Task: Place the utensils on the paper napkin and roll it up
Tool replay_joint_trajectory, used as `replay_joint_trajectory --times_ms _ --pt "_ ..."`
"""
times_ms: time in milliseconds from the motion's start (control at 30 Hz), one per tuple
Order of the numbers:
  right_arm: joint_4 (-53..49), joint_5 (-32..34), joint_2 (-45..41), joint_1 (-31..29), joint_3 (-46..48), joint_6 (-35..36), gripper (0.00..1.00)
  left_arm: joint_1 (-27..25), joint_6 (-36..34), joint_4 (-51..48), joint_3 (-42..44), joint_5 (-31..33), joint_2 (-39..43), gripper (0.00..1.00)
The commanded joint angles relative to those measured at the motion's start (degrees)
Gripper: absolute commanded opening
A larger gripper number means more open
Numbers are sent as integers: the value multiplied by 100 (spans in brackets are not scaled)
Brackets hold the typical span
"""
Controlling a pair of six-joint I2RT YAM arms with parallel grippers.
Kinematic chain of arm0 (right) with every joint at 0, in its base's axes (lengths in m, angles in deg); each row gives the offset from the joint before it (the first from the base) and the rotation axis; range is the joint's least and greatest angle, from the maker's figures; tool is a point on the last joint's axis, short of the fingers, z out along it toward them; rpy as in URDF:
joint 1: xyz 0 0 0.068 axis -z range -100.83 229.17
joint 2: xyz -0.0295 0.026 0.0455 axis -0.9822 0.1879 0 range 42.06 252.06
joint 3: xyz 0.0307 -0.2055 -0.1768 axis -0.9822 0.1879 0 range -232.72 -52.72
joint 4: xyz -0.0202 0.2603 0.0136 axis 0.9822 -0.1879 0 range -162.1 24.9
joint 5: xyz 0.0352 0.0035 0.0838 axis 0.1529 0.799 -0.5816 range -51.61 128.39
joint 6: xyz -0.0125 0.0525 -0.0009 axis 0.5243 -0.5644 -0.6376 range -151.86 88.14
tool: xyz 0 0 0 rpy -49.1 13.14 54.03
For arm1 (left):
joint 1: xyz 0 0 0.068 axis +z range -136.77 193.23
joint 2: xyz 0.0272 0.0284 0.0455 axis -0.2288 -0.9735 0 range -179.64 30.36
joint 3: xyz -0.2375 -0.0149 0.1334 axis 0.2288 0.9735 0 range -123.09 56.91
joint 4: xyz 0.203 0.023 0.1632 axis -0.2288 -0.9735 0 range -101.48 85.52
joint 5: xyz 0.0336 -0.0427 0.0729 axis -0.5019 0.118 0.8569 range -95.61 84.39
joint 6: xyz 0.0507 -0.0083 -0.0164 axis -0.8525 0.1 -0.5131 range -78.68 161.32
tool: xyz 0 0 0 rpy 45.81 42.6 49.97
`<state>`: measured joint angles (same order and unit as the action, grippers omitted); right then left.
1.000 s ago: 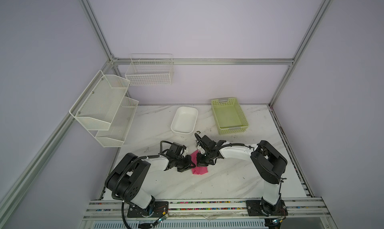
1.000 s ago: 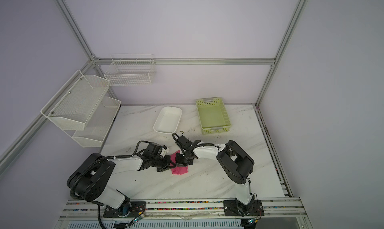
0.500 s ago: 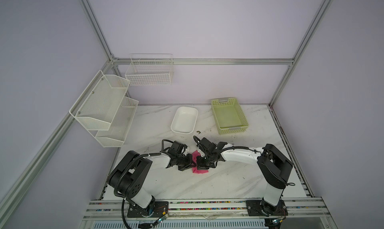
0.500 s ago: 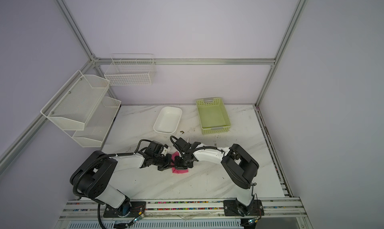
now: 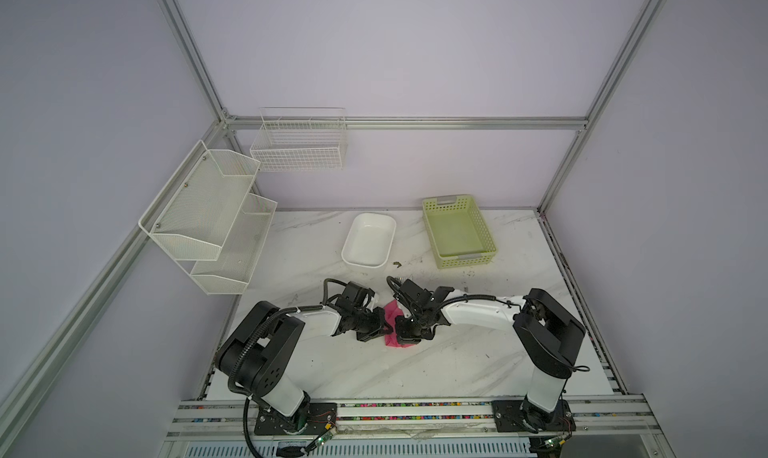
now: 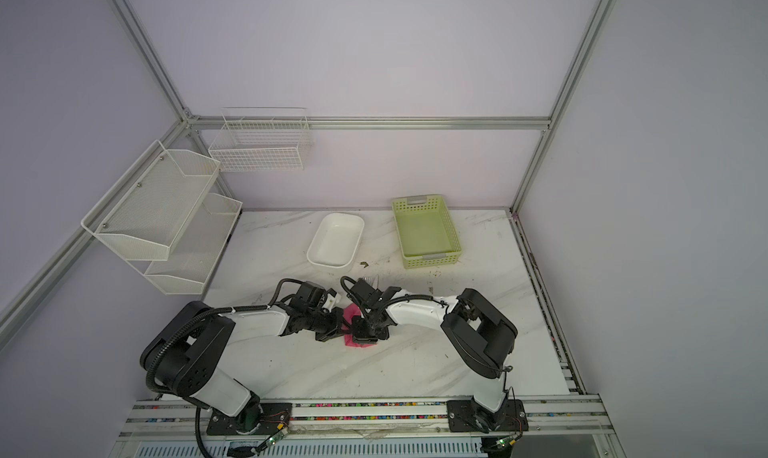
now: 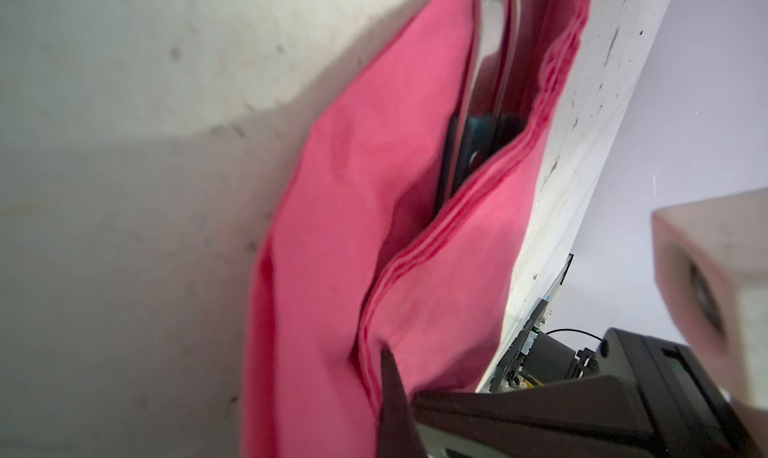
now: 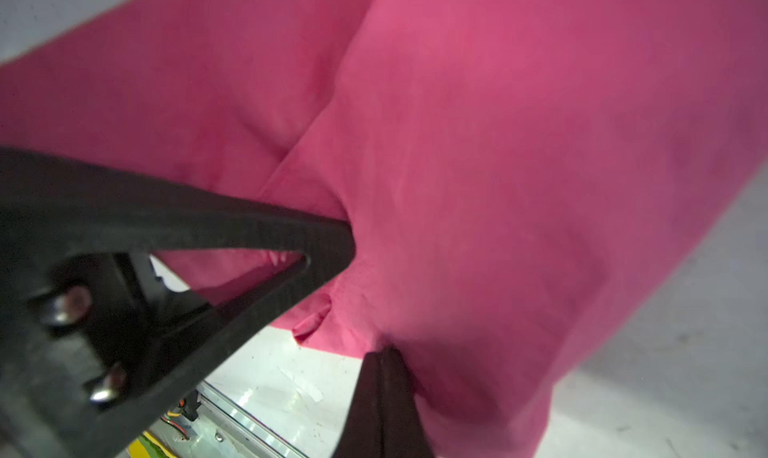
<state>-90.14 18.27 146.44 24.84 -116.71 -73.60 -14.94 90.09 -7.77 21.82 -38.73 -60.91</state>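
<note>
On the white marbled table (image 5: pixel 457 364), the paper napkin (image 5: pixel 391 310) lies folded into a narrow, soft pink bundle at 6 o'clock from the glossy white dish (image 5: pixel 369 240). The left pincer (image 5: pixel 385 329) meets it from 9 o'clock and the right pincer (image 5: pixel 402 332) from 3 o'clock. Both are closed, their black tips pinching puckered paper. In the left wrist view the utensils (image 7: pixel 478 142) lie inside the open fold, teal handles and thin silver shanks showing between layered edges.
</note>
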Motion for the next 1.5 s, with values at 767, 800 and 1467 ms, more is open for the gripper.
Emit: replay_joint_trajectory --times_ms 767,800,1467 --pt "451 -122 263 -35 323 -100 0 -148 -114 -822 -618 203 620 1" --pt "472 -123 264 -34 321 -105 0 -167 -114 -829 -646 201 619 1" --pt "588 -219 185 -42 336 -75 0 -330 -210 -1028 -1001 128 81 2"
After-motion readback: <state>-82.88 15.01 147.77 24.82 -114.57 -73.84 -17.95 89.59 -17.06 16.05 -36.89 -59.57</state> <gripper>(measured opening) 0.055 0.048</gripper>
